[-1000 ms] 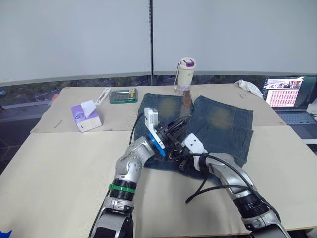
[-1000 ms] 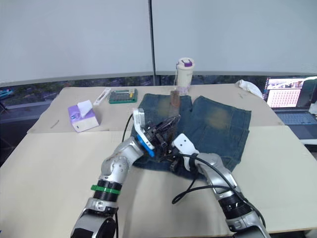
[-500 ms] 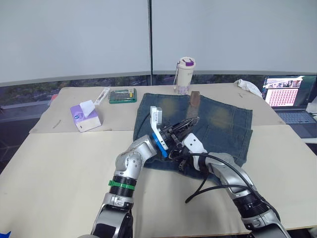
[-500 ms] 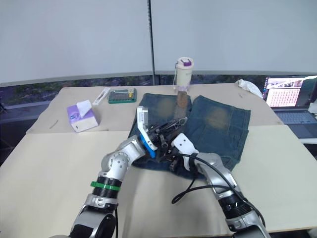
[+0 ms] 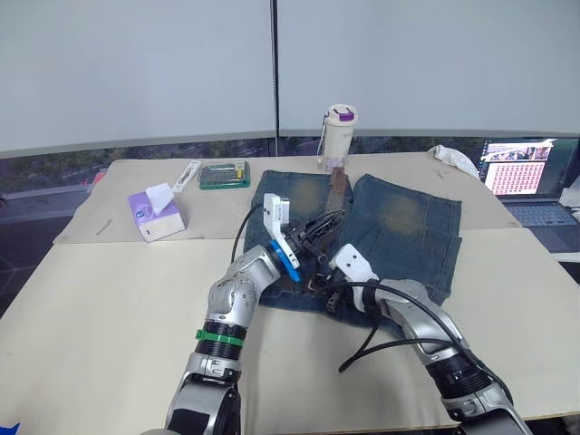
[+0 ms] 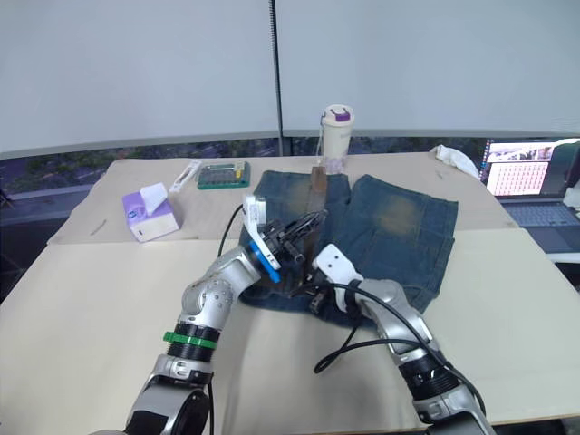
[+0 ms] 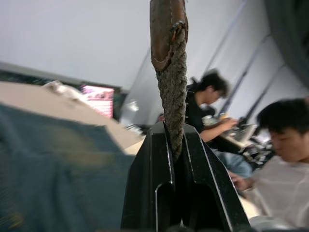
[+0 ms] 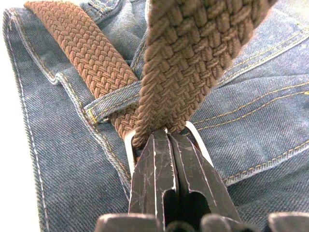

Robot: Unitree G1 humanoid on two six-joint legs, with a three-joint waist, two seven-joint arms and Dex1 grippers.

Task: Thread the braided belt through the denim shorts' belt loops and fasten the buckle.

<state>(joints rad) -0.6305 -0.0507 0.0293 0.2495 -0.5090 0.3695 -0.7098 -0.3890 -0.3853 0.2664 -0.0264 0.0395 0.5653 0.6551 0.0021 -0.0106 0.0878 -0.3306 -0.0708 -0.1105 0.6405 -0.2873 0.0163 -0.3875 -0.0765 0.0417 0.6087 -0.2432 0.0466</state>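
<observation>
Left eye view: denim shorts point(image 5: 399, 227) spread flat across the far middle of a beige table point(image 5: 109, 299), legs pointing away, waistband nearest the camera. Left gripper point(image 5: 319, 228) raised just above the near part of the shorts, black fingers pinched on the braided belt point(image 5: 337, 182), whose free brown end rises up and away toward a white bottle with a purple lid point(image 5: 339, 138). Right gripper point(image 5: 319, 288) down at the waistband, just beside the left one. Purple tissue box point(image 5: 156, 212), small green case point(image 5: 225, 175), white cloth point(image 5: 456, 159) and lit laptop point(image 5: 526, 181) along the far and side edges.

Right eye view: same layout, belt end lifted over the gap between the two faded legs.

Left wrist view: left fingers point(image 7: 149, 188) clamped shut on the belt's narrow edge, braid standing straight up between them and ending in a smooth brown leather tip point(image 7: 166, 26). Blue denim blurred beneath; two seated people point(image 7: 285, 159) at desks in the background.

Right wrist view: right fingers point(image 8: 157, 179) closed on the silver buckle point(image 8: 129, 151) against the waistband. One run of braid lying under a belt loop point(image 8: 112, 103) and along the waistband; a second run passing through the buckle frame and climbing out of view
</observation>
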